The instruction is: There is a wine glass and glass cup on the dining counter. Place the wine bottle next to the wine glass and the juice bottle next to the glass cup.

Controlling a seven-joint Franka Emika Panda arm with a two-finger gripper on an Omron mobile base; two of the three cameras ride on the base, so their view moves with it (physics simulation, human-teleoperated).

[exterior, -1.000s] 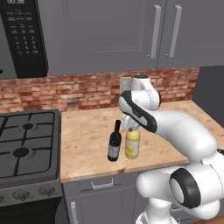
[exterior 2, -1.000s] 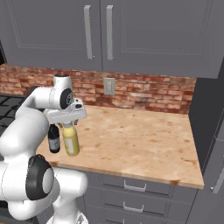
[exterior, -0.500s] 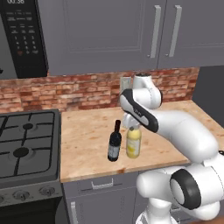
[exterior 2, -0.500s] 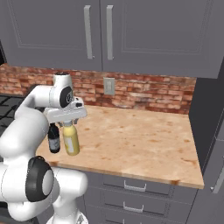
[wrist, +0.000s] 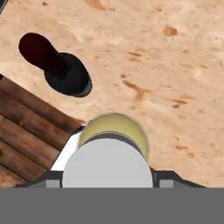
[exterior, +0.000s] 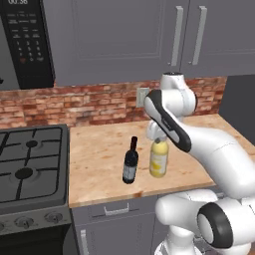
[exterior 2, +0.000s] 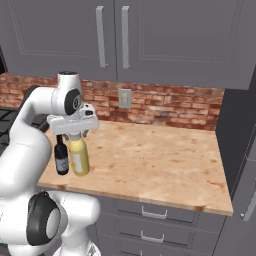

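The yellow juice bottle (exterior: 159, 160) is held just above the front of the wood counter, and my gripper (exterior: 158, 138) comes down from above, shut on its pale cap. From the right base it is the same: gripper (exterior 2: 75, 135) on top of the juice bottle (exterior 2: 79, 159). Just left of it stands the dark wine bottle (exterior: 130, 163) (exterior 2: 61, 158), upright and free. In the hand view the juice bottle's cap (wrist: 107, 164) sits between my fingers, with the wine bottle (wrist: 66, 76) up to the left. The wine glass, the glass cup and the dining counter are out of view.
A gas stove (exterior: 27, 164) adjoins the counter on the left. A brick backsplash with a wall outlet (exterior 2: 124, 98) and grey upper cabinets (exterior 2: 150, 35) lie behind. Bare counter (exterior 2: 160, 160) stretches right to a dark tall panel (exterior 2: 237, 130). The counter's front edge runs just before the bottles.
My hand and the juice bottle look slightly higher than a second ago. The wine bottle has stayed in place.
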